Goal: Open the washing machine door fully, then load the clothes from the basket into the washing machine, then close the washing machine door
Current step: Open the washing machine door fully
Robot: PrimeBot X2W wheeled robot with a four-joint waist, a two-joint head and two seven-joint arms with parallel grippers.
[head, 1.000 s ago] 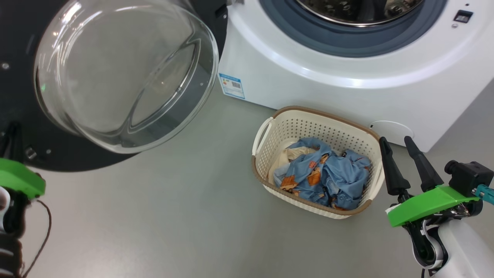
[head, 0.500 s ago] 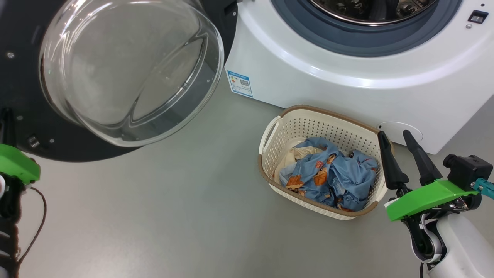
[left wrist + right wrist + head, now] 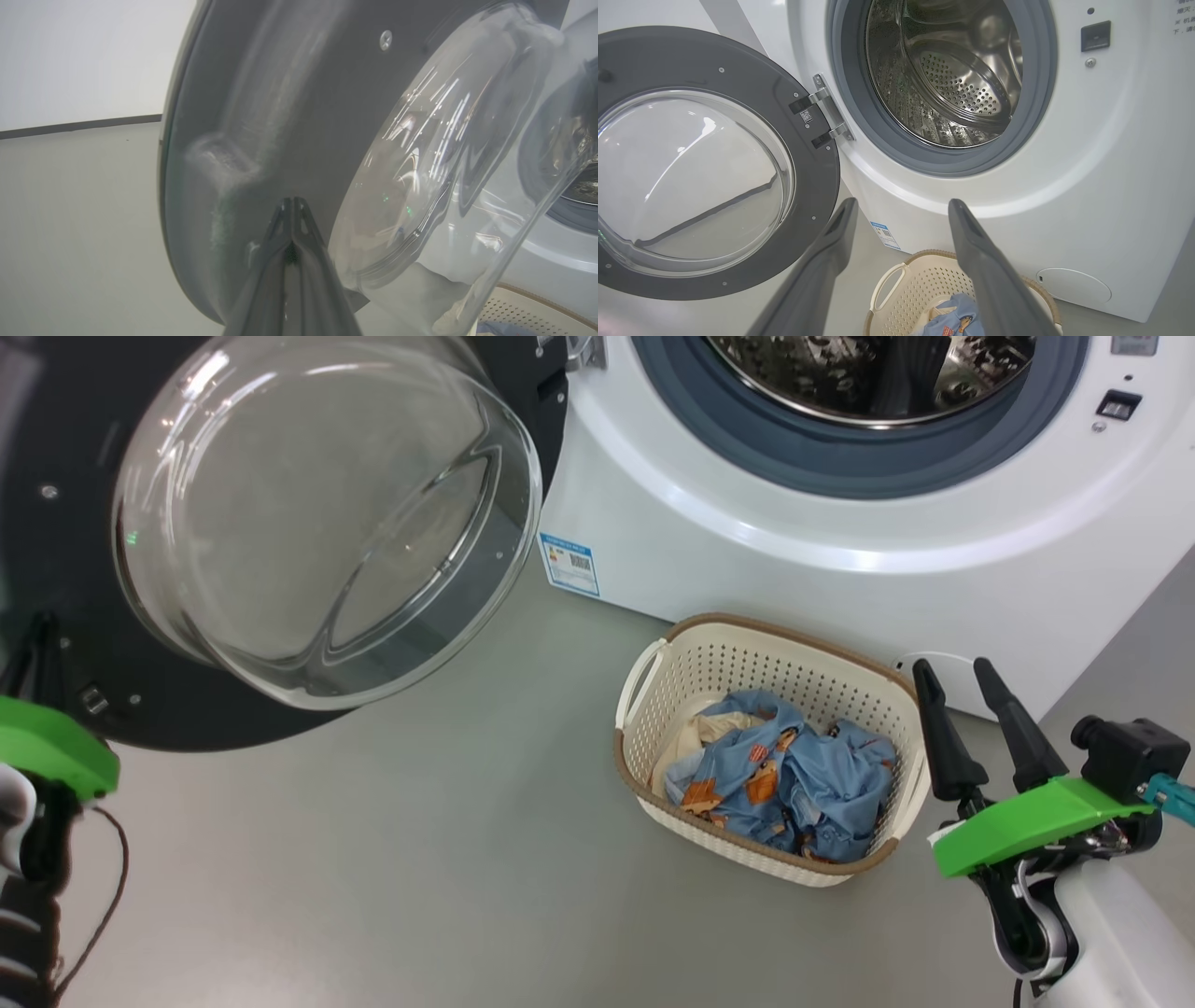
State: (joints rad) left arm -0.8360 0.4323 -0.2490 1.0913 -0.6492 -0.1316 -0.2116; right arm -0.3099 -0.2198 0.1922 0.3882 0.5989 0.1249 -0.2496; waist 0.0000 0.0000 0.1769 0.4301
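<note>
The washing machine door (image 3: 317, 523) stands swung open at the left of the washing machine (image 3: 840, 551), exposing the steel drum (image 3: 952, 84). The left pincer (image 3: 292, 205), fingers pressed together and empty, points at the door's dark inner face; the right pincer (image 3: 950, 667), fingers spread apart and empty, hovers just beside the basket (image 3: 775, 639). The basket sits on the floor (image 3: 420, 859) before the machine, holding the clothes (image 3: 794, 779).

Blue-bordered paper sticker (image 3: 569, 563): low on big white front-loading washing machine (image 3: 840, 569); QR code, print too small to read.
Small white tag (image 3: 806, 116): on round glossy black door (image 3: 738, 56) by the hinge; QR code only.
Dark Chinese characters (image 3: 1184, 21): machine's upper right front; illegible.
</note>
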